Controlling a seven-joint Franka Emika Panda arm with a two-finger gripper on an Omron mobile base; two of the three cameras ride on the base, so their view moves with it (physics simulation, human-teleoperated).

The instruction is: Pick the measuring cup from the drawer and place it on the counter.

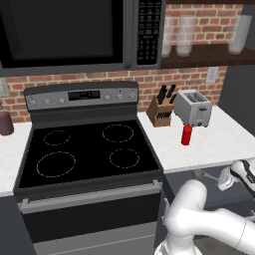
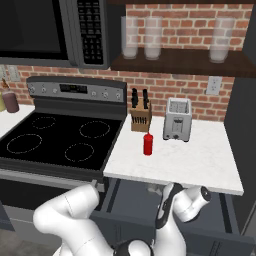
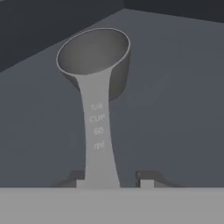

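In the hand view the measuring cup (image 3: pixel 97 87) lies on the dark grey floor of the drawer (image 3: pixel 175 109), its round bowl at the upper centre of the frame and its long handle running down to the bottom centre. The gripper (image 3: pixel 111 183) sits at that handle's end: the left fingertip (image 3: pixel 81 183) touches the handle's edge, the right one stands a little apart from it, so the fingers are partly apart and not clearly clamped. The drawer walls cross the top of the frame, close behind the bowl; bare floor lies open to the right.

In the right base view the drawer (image 2: pixel 227 220) is pulled out under the counter (image 2: pixel 200 165), whose thin front edge overhangs the arm's wrist at lower centre. On the counter stand a red bottle (image 2: pixel 148 144) near the middle, a knife block (image 2: pixel 141 117) and a toaster (image 2: pixel 177 120) behind it, with bare white surface at right. The stovetop (image 2: pixel 55 142) fills the left.
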